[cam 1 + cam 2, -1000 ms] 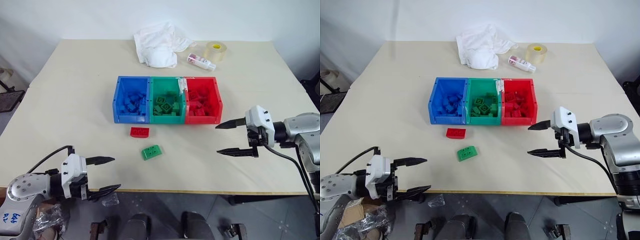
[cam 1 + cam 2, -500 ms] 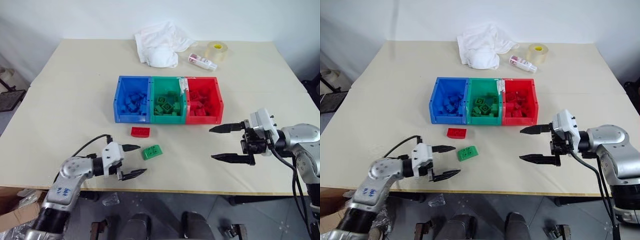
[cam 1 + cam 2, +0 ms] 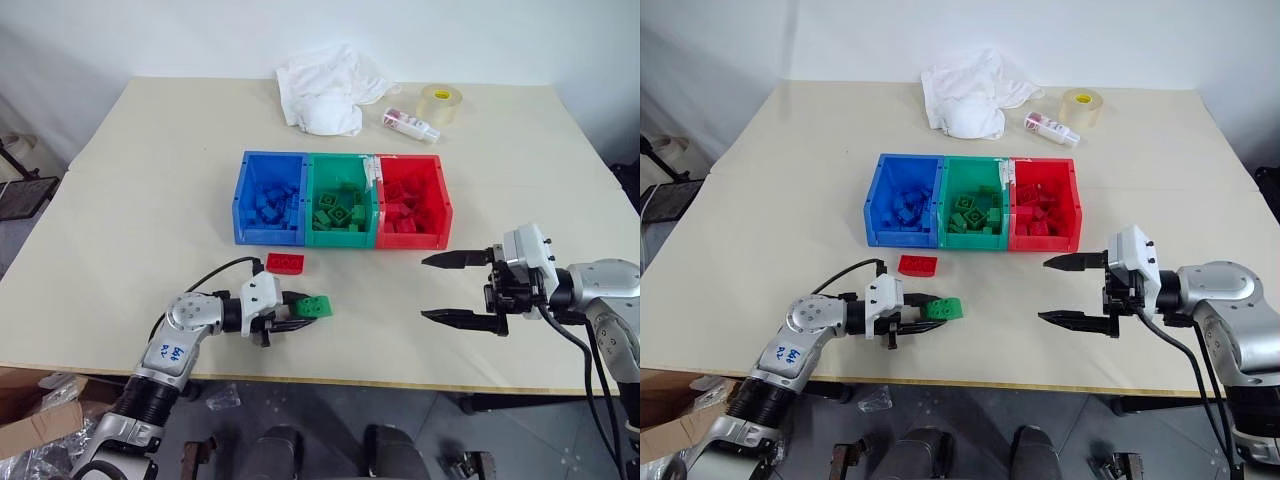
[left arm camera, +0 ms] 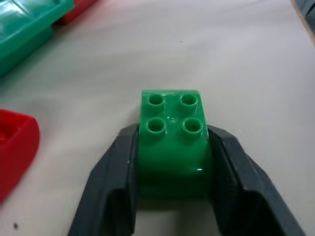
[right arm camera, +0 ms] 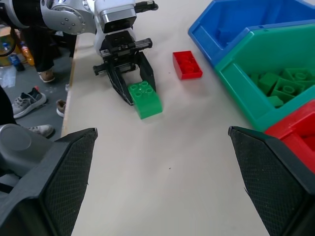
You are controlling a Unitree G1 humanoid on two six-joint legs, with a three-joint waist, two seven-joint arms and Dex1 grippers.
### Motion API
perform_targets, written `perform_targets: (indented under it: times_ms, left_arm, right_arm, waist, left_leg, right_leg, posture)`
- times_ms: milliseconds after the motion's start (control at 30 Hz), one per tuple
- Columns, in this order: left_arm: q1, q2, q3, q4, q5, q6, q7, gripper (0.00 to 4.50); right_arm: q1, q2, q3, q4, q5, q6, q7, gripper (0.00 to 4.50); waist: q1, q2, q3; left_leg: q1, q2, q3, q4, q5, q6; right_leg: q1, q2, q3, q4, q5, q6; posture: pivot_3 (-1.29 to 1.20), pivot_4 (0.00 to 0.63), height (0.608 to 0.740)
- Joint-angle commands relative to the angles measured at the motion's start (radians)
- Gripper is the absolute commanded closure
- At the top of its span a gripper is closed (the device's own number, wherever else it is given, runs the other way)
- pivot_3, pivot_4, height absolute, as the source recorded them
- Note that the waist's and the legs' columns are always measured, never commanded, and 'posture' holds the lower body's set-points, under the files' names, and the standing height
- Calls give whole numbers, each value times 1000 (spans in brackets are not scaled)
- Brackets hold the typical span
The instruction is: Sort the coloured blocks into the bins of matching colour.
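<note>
**Two loose blocks left, one in my left gripper**

Two blocks are sitting outside the bins, both on the near side of them. I am clamping the green block with my left gripper; its fingers are pressing on either side of the block, and the four studs are facing up. The block is resting on the table, well in front of the green bin and a little toward the blue bin's side. The red block is lying flat on the table just in front of the blue bin, near the seam where it meets the green bin, and close beside my left gripper without touching it.

I am holding my right gripper spread wide with nothing between its fingers, in front of the red bin and off toward its outer end, pointing across toward the left gripper.

All three bins are joined in a row, blue, green, red, and each is holding a heap of blocks of its own colour.

Beyond the bins, toward the far edge of the table, a crumpled white cloth is lying behind the green bin, and a small bottle and a roll of tape are sitting behind the red bin.
</note>
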Motion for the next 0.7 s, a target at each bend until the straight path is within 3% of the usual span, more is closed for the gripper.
perform_targets:
  times_ms: [33,233,467,700]
  left_arm:
    - [-57,-42,7,-7,-2,7,41,3012]
    - [-204,-134,30,2,2,96,157,3012]
    - [-471,-216,76,258,49,37,303,3012]
    - [-633,-248,87,521,73,-69,283,799]
  right_arm:
    - [8,-14,-45,-36,10,-11,-19,0]
    - [24,-12,-58,-58,16,-10,-47,0]
    - [48,-9,-70,-82,18,-8,-68,0]
    - [50,-6,-70,-86,15,-12,-83,0]
  waist:
    - [1,0,0]
    - [0,-1,0]
    - [1,-3,1]
    - [-1,-3,2]
  left_leg:
    - [0,0,0,0,0,0]
    - [0,-1,0,0,0,0]
    - [-1,-4,0,1,0,0]
    - [-1,-4,1,0,0,0]
  right_leg:
    - [0,0,0,0,0,0]
    - [0,0,0,0,0,0]
    - [0,0,-1,0,1,1]
    - [-1,0,-2,0,1,1]
  posture:
    - [0,150,740]
    - [0,150,740]
    - [0,150,740]
    - [0,150,740]
